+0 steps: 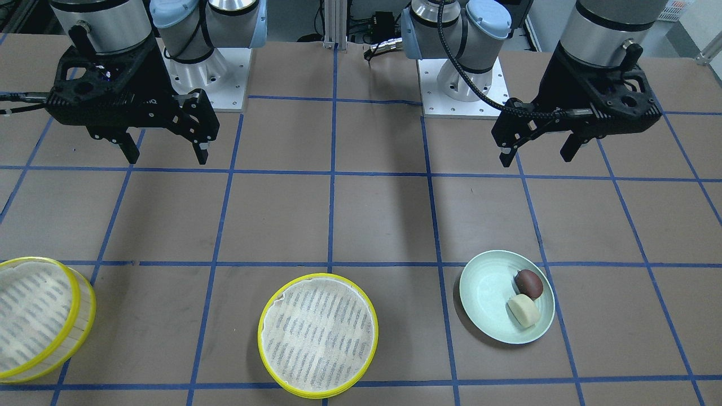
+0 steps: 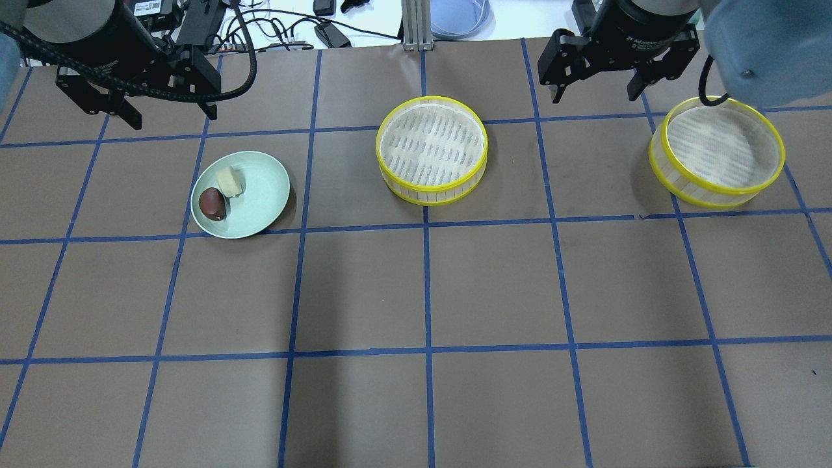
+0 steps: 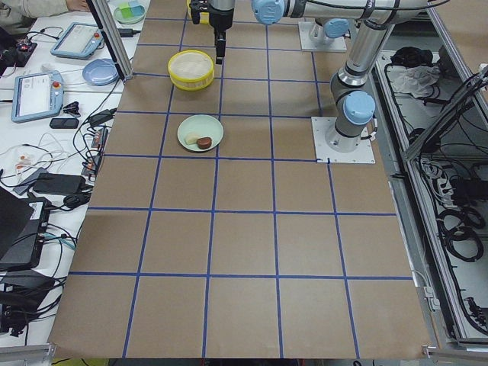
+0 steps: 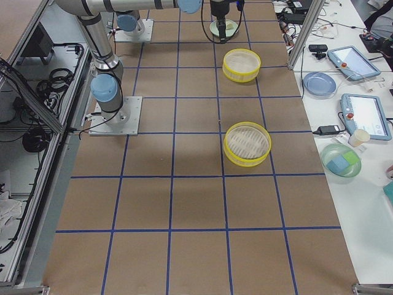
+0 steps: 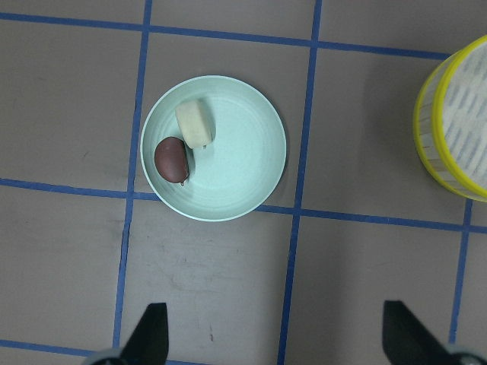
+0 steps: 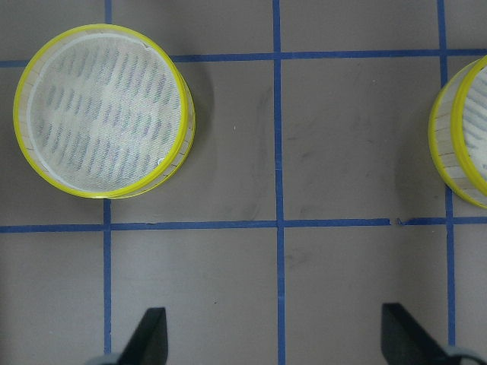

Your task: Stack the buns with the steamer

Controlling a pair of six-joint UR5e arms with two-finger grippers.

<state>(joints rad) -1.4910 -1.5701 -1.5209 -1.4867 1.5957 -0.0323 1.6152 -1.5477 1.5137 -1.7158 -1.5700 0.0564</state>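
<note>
A dark reddish-brown bun [image 2: 212,203] and a pale cream bun [image 2: 229,181] lie side by side on a mint-green plate [image 2: 263,195]. They also show in the left wrist view, brown bun [image 5: 172,160] and cream bun [image 5: 195,124]. One steamer tier [image 2: 431,148] stands mid-table and a second tier [image 2: 718,151] at the right; both are empty. My left gripper [image 2: 170,114] hangs open and empty above the table, behind the plate. My right gripper [image 2: 595,91] hangs open and empty between the two tiers, above the table.
The brown table [image 2: 429,292] carries a blue tape grid. The arm bases [image 1: 462,84] are bolted at the robot's edge. An aluminium post [image 2: 411,26] stands at the far edge. A side bench with tablets [image 4: 362,114] and cables lies beyond it.
</note>
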